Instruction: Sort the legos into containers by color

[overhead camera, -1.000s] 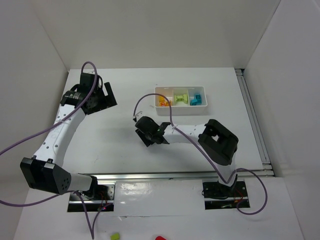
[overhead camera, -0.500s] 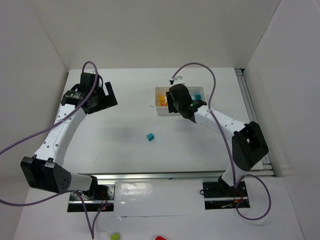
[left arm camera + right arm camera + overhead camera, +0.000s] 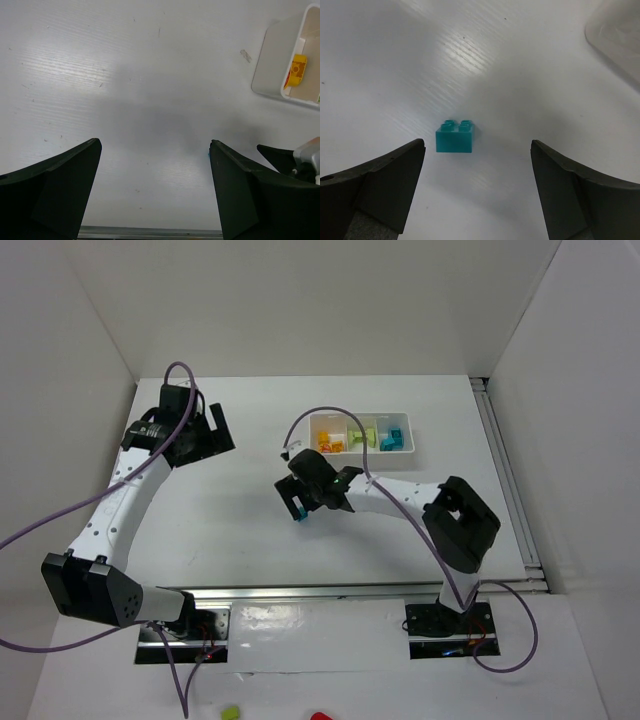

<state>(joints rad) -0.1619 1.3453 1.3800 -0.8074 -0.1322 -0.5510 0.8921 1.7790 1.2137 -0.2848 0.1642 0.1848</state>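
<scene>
One cyan-blue lego (image 3: 455, 136) lies studs-up on the white table, a little left of centre between the open fingers of my right gripper (image 3: 477, 160) and touching neither. From above, that lego (image 3: 300, 514) shows just under the right gripper (image 3: 305, 502). The white tray (image 3: 362, 416) sits behind it; its three containers hold orange legos (image 3: 330, 443), green legos (image 3: 362, 434) and blue legos (image 3: 393, 437). My left gripper (image 3: 215, 430) hangs open and empty at the far left. In its own view the left gripper (image 3: 155, 147) frames bare table.
The tray's corner (image 3: 277, 65) with an orange lego (image 3: 298, 66) shows at the upper right of the left wrist view, and part of the right gripper (image 3: 300, 157) at its lower right. The tray's blurred edge (image 3: 620, 45) is at the top right of the right wrist view.
The right arm swung up to the tray and came back down over the loose blue lego, and its jaws went from half open to wide open. The left arm stayed still.
</scene>
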